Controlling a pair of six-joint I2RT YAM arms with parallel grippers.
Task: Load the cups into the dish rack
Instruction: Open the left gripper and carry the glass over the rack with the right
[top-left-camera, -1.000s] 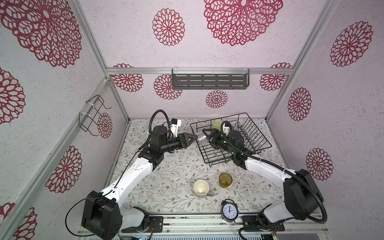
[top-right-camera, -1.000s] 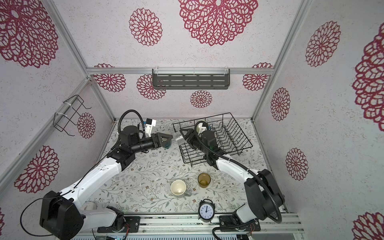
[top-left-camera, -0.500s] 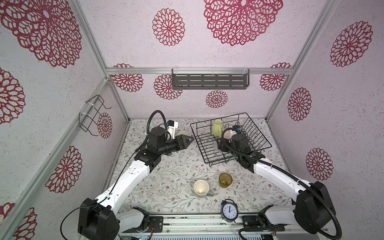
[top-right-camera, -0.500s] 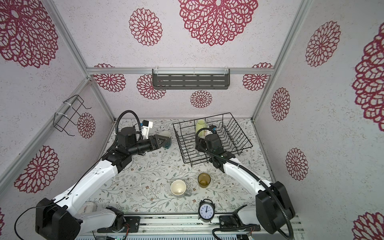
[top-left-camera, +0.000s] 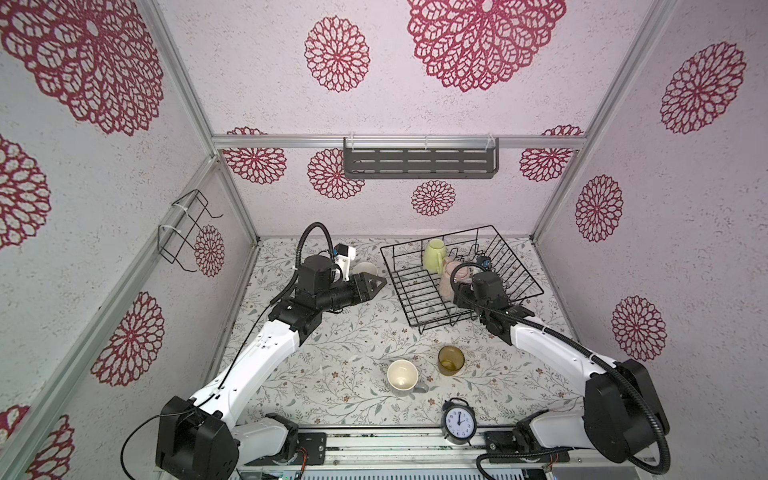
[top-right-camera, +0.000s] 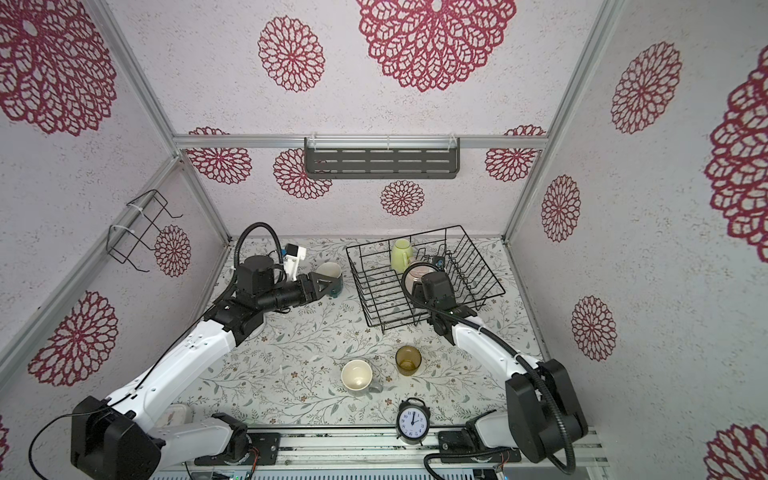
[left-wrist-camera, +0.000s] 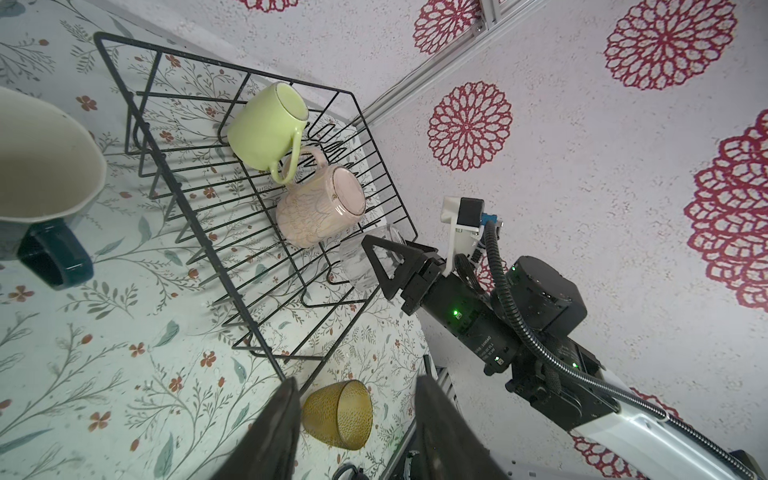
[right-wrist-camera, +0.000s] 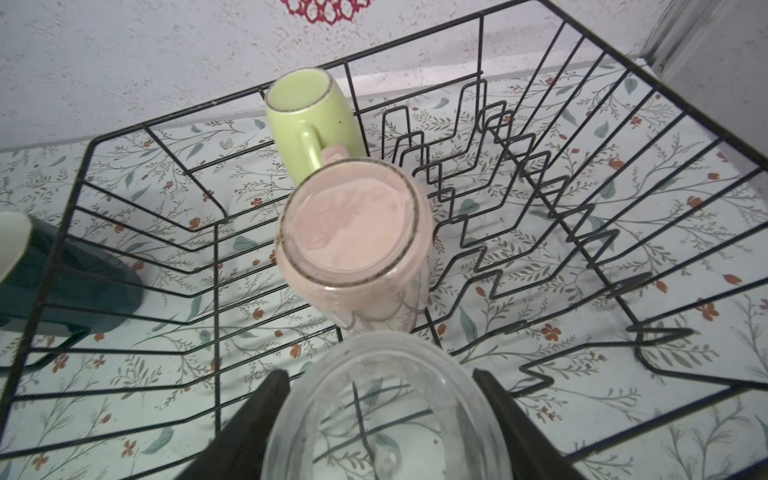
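My right end effector (right-wrist-camera: 378, 374) gripped the smooth small clear glass (right-wrist-camera: 386, 419), fingers about half spread, over the black wire dish rack (top-left-camera: 415, 291) beside the tilted pink mug (right-wrist-camera: 353, 224). The glass's long axis pointed from my wrist toward the rack floor. My left end effector (left-wrist-camera: 353, 386) hung partly open, empty, beside the dark teal mug (left-wrist-camera: 54, 253).

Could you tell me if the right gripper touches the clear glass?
Touching: the right wrist view shows the clear glass squeezed between the jaws of the right gripper.
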